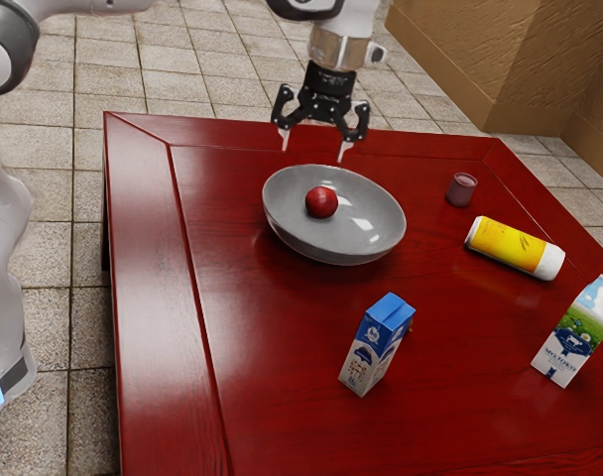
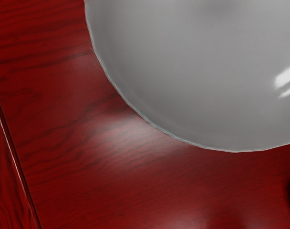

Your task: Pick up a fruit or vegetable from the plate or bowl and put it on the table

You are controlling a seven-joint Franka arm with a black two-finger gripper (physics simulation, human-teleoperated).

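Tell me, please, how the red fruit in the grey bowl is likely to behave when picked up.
The red fruit looks nearly round, so it may roll if nudged off-centre. Its shiny skin could prove slippery. The grey bowl curves up around it, so it probably won't roll far.

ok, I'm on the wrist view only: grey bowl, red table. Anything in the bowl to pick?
Observer: Yes, one round red fruit or vegetable sits inside the bowl.
Operator: Gripper state?
Observer: The gripper is raised clear of the table, fingers apart, nothing between them.
Operator: Anything standing that I could knock when I set it down?
Observer: A blue-topped carton stands upright on the table, nearer the exterior camera than the bowl. I'd give it some room.
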